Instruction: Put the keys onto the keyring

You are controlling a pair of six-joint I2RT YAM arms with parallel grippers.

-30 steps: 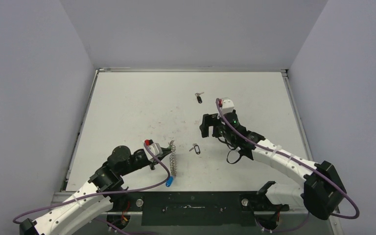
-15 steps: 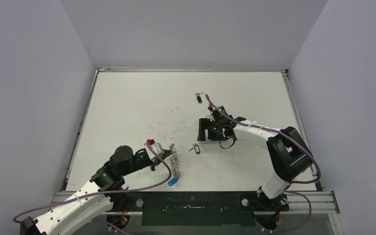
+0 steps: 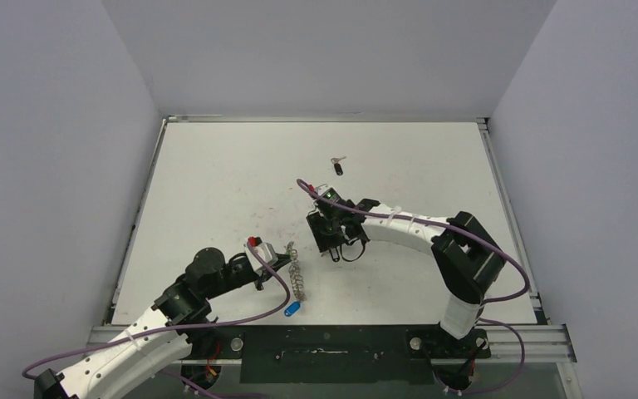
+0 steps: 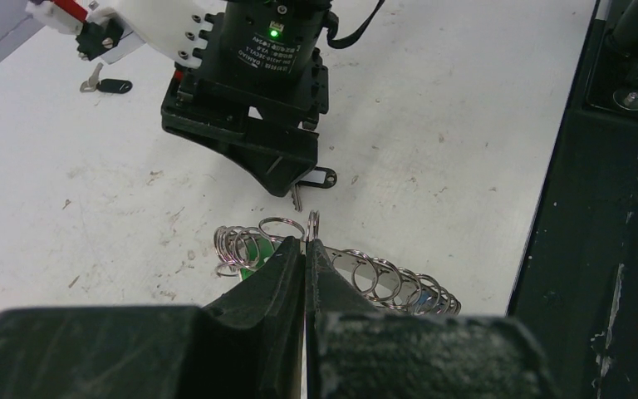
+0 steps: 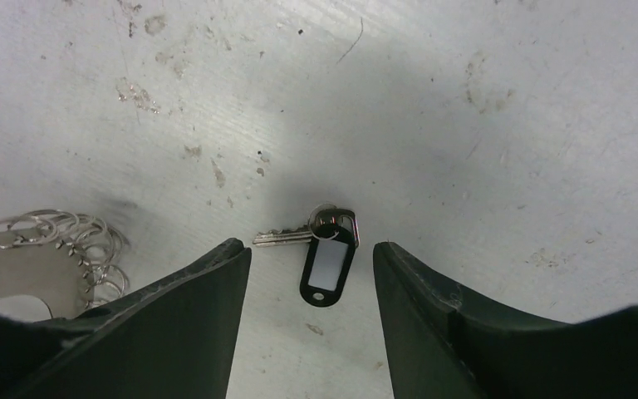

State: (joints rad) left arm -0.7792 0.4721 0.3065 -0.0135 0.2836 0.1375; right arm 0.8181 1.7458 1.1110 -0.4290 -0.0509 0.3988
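the right gripper [image 3: 326, 235] has swung left since a second ago and now hangs over the near key [image 5: 326, 259]. its wrist view shows that key lying untouched between wide-spread fingers. the left gripper [image 4: 306, 249] pinches the keyring [image 4: 365, 270]; the other key [image 3: 337, 166] lies far back.

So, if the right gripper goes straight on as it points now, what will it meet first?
Probably the black-tagged key, lying on the table; the right gripper stands open over it.
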